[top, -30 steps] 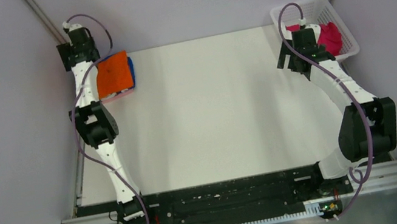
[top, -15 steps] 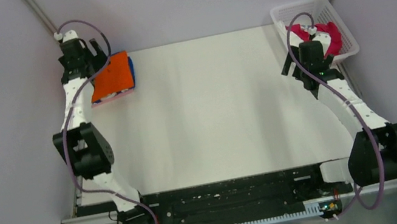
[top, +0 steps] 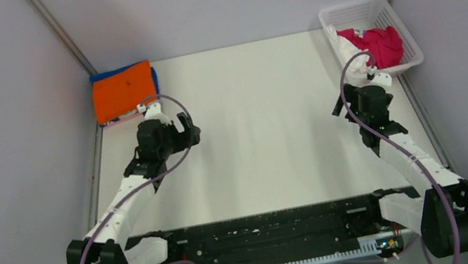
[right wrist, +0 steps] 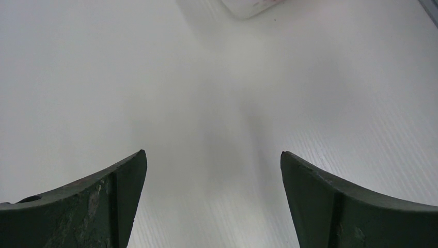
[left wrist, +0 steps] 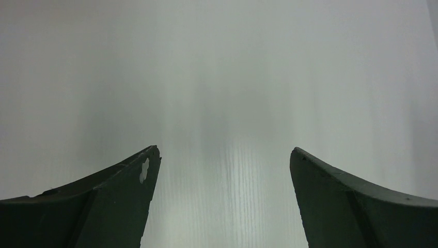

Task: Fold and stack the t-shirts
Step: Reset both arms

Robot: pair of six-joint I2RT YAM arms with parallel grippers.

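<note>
A folded orange t-shirt (top: 123,90) lies on a folded blue t-shirt (top: 153,79) at the table's far left corner. A magenta t-shirt (top: 379,44) and a white t-shirt (top: 345,47) lie crumpled in the white basket (top: 356,9) at the far right. My left gripper (top: 189,131) is open and empty over the bare table, right of and nearer than the stack; its wrist view (left wrist: 224,155) shows only table between the fingers. My right gripper (top: 354,85) is open and empty just in front of the basket; its wrist view (right wrist: 213,155) shows bare table.
The white table (top: 265,119) is walled on the left, back and right. The basket's corner (right wrist: 248,6) shows at the top of the right wrist view. A black rail (top: 270,231) with the arm bases runs along the near edge.
My left arm has pulled back from the orange stack toward the table's middle left. My right arm has drawn back from the basket, open and empty. The shirts have not moved.
</note>
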